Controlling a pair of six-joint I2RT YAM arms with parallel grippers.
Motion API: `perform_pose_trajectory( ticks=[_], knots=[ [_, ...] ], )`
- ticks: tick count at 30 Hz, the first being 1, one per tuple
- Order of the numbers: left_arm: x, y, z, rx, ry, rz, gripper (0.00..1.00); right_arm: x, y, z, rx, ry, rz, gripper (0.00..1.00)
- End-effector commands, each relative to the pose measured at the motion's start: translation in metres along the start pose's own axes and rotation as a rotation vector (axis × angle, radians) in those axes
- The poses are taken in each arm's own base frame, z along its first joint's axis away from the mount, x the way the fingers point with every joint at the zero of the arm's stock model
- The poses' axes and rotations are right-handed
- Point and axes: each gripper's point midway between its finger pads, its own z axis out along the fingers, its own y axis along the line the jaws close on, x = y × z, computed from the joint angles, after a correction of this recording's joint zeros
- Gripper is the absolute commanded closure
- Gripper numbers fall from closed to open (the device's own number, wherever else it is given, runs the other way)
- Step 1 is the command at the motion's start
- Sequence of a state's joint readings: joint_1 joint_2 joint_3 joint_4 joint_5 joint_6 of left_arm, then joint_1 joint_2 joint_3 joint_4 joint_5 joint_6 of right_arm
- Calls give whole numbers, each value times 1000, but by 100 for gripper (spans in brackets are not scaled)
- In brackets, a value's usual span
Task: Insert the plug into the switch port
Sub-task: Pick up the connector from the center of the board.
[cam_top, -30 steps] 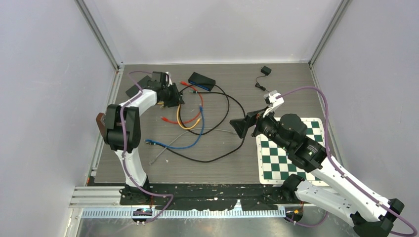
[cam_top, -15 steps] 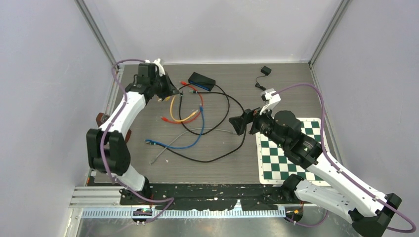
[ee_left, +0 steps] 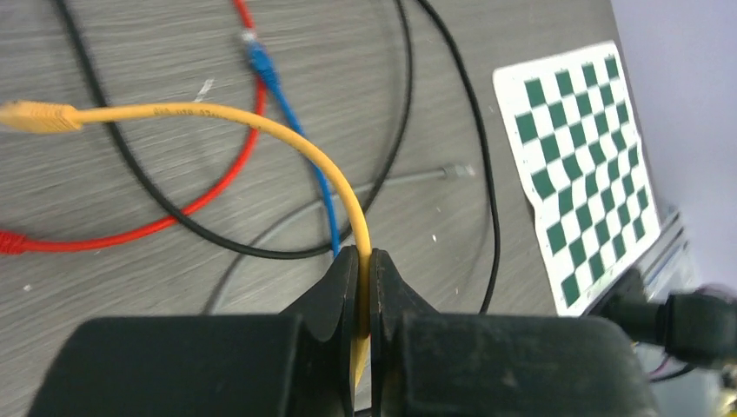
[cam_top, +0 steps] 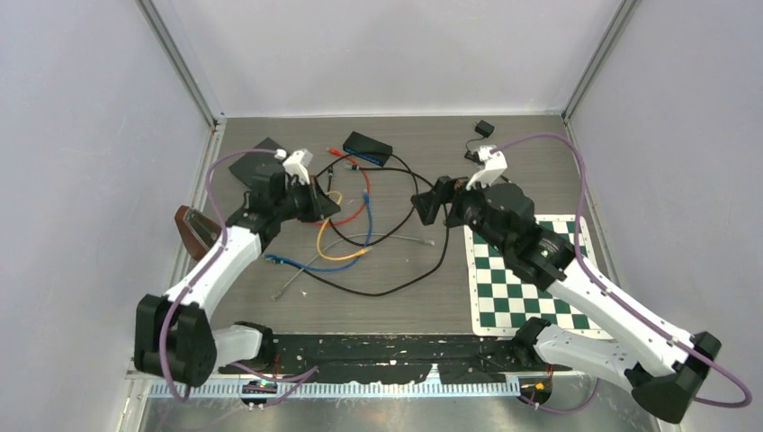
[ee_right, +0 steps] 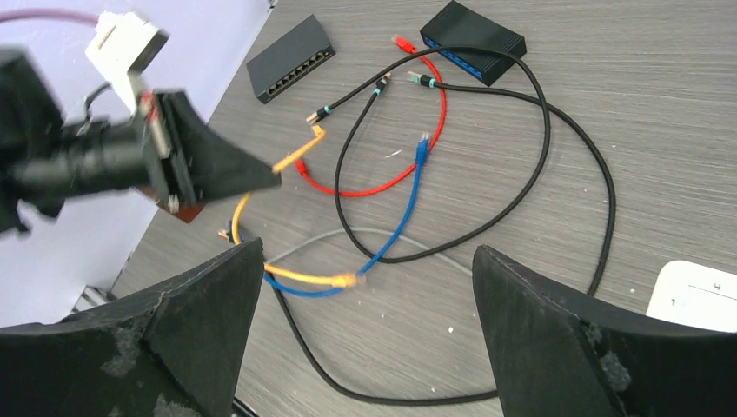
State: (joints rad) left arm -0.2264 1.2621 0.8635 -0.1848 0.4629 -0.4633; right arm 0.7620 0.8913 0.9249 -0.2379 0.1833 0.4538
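Note:
My left gripper [cam_top: 326, 207] [ee_left: 365, 259] is shut on a yellow cable [cam_top: 326, 241] [ee_left: 261, 126] and holds it above the tangle of cables. The cable's yellow plug [ee_left: 39, 115] [ee_right: 316, 133] sticks out free beyond the fingertips. Its other plug [cam_top: 363, 253] [ee_right: 346, 280] hangs above the table. A black switch [cam_top: 255, 158] [ee_right: 291, 59] lies at the back left with its ports in view. A black switch with a blue port side lies behind the cables. My right gripper [cam_top: 430, 200] [ee_right: 367, 252] is open and empty, above the cables' right side.
Red [cam_top: 364, 183], blue [cam_top: 360, 216], black [cam_top: 423, 270] and grey [cam_top: 301, 270] cables lie crossed mid-table. A chequered mat [cam_top: 522, 279] is at the right, a black adapter [cam_top: 485, 128] at the back right, a brown object [cam_top: 189, 229] at the left edge.
My left arm has risen, taking the yellow cable along. My right gripper has moved farther back.

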Motion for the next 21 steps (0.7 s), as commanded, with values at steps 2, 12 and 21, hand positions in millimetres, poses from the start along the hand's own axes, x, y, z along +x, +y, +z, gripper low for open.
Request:
perform_pose_trajectory(
  ticks=[2,12,21],
  knots=[
    [-23,-72,-21,187,-283,491,100,-28,16,31,25,-28,119,1],
    [6,-121,-59,412,-586,855,100,0,64,89,-164,184,354,10],
    [21,-132,-56,491,-556,898,100,50,78,114,-261,344,426,26]
  ],
)
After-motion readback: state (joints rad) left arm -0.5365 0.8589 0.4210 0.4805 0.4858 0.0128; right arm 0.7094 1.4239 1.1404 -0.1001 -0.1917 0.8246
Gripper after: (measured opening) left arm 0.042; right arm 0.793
